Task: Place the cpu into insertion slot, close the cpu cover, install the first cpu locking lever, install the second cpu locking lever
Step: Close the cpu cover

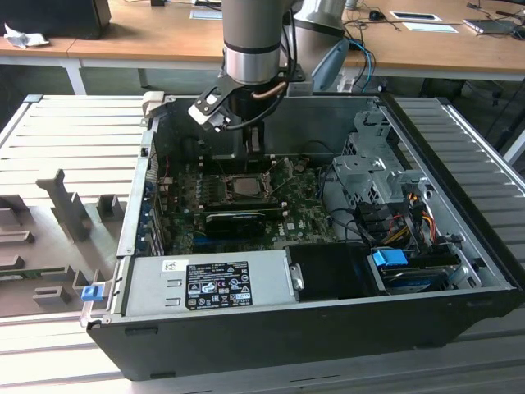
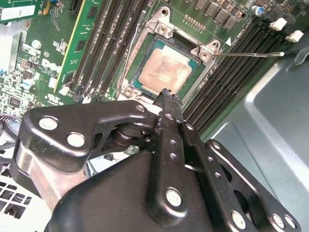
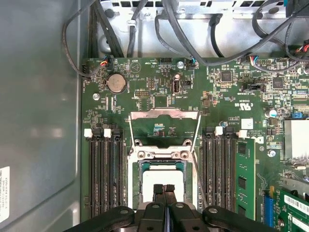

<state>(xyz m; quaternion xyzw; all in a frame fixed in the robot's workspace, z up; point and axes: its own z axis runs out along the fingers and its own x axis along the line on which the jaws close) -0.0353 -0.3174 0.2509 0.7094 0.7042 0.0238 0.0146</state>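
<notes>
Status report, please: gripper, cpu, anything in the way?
Gripper shut, empty, tips close to cpu. Cpu seated in insertion slot. One locking lever sticks out sideways, unlatched. Nothing blocking.

cpu [image 2: 164, 70] tan-silver top; motherboard [image 3: 159, 82] green; memory slots [image 3: 104, 169] black; case wall [image 3: 38, 96] grey-blue
</notes>
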